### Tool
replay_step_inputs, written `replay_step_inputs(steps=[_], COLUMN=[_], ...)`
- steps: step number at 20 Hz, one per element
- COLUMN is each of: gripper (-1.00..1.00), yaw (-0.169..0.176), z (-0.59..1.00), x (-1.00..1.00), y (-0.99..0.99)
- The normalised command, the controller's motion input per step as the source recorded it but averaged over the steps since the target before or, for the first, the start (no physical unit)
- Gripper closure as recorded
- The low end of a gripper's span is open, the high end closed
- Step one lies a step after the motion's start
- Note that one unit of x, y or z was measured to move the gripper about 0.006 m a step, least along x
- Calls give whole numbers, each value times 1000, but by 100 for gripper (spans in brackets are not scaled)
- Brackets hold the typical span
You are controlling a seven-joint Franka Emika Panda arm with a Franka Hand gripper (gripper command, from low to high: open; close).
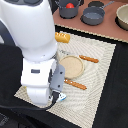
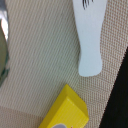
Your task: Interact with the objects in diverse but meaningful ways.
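Handling: yellow box [image 2: 65, 111] is looking light, rigid, smooth-sided.
Hold: flat opposite sides are suiting.
Pincer: hidden; state I cannot tell.

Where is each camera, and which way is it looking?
Exterior view: off the arm, looking down at the striped mat, plate, bread loaf and pots; the white arm fills its left.
Wrist view: on the wrist, facing the mat closely; yellow box and a white piece; no pincer shows.
Shared: the striped mat.
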Motion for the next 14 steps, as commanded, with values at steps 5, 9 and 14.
replay_step_inputs(steps=[5,9,14], gripper=[-100,-100,-100], yaw=[-6,0,6], z=[-71,-174,-113], x=[550,266,154], y=[-239,-149,-42])
